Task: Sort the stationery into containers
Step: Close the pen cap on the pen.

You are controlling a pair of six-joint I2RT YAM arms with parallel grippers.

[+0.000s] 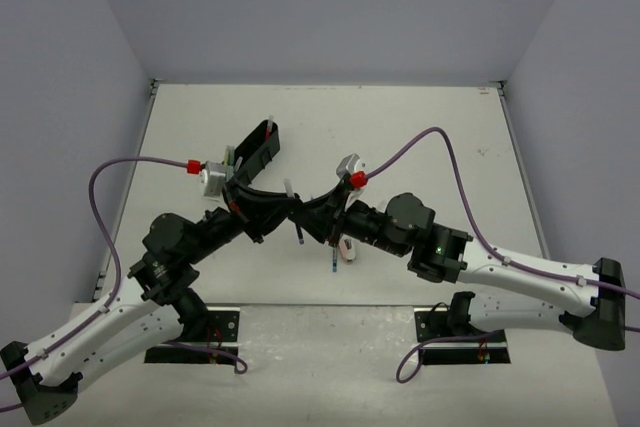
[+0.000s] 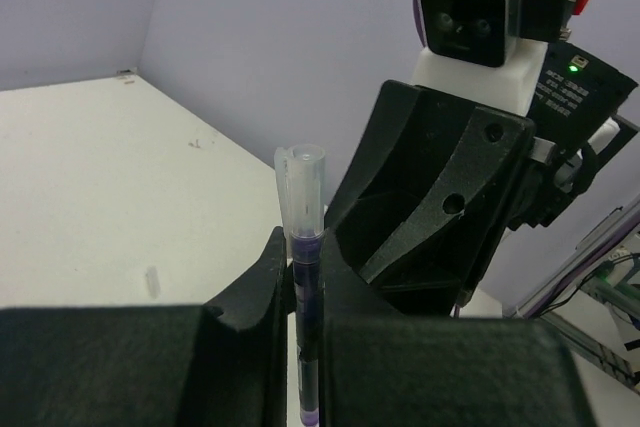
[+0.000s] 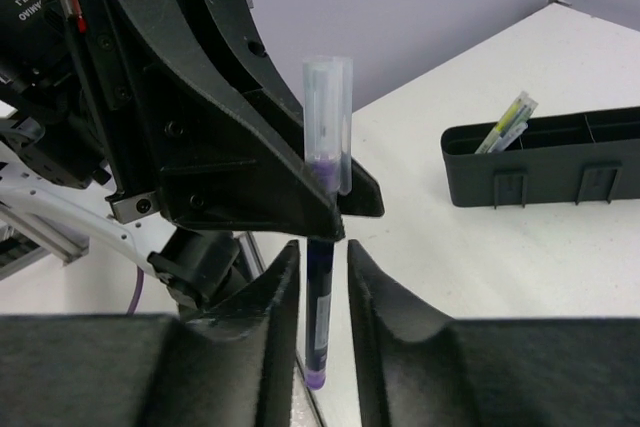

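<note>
Progress is judged to be partial. At least two yellow-green pens (image 3: 507,119) are seen standing in an end compartment of the organiser tray (image 3: 560,175), which sits on the left half of the table (image 1: 420,127), past the left wrist. What the other compartments hold cannot be made out. A blue-tipped pen (image 1: 331,263) and a pinkish-white small stapler (image 1: 346,247) are seen lying loose on the table just beside the right forearm, so they are taken as not yet sorted; any further pieces would be hidden beneath the arms. A purple pen (image 3: 320,322) with a clear cap is in hand, roughly upright with the cap uppermost, at the middle of the table where the two grippers meet, and it appears to be lifted off the surface. The left gripper (image 2: 303,247) is closed tightly on this pen just below the cap. The right gripper (image 3: 322,255) is set around the lower barrel with its jaws slightly parted, a sliver of gap being visible on either side, so the pen is judged to be carried by the left gripper alone. Both arms are stretched inward from their bases and bent at the elbow, with the wrists brought nose to nose so that each wrist camera is filled by the other gripper. A transfer between the arms is suggested, with the carry to the tray and the loose pieces left to do.
</note>
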